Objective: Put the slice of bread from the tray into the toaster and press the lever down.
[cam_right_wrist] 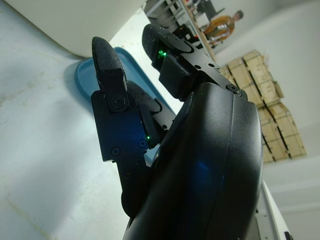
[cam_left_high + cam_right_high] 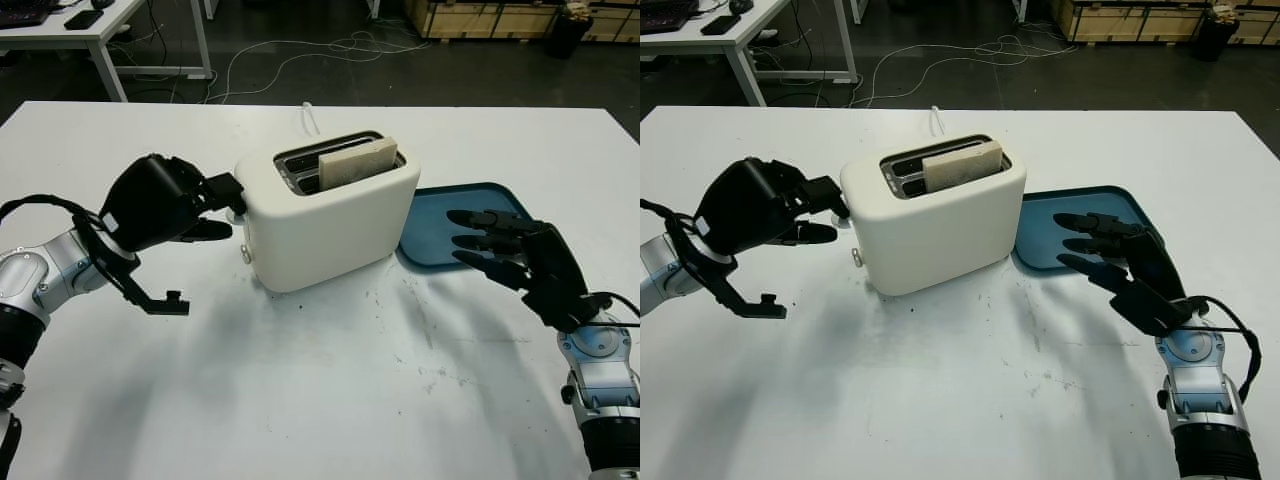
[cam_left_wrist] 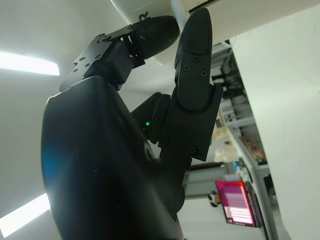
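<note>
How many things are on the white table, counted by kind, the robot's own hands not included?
Toaster: 1
Slice of bread, standing in a toaster slot: 1
Blue tray: 1
Total: 3
</note>
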